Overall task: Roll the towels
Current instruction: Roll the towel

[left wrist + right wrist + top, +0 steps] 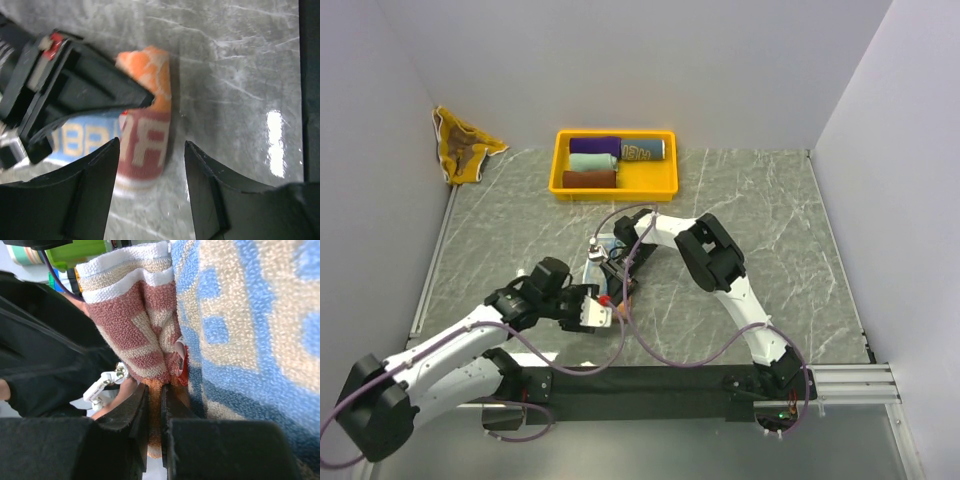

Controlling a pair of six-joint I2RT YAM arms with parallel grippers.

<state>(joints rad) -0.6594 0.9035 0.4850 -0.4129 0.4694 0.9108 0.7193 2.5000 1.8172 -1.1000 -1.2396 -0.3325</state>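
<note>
right tool (pixel 154 392) pinches the towel (pixel 135 325), hiding much of it; left tool (pixel 152 146) stands open.

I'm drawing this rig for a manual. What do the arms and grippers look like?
The left arm and right arm have white links with bulky black joints; a purple cable loops along each. The left gripper and right gripper have black tapered fingers.
</note>
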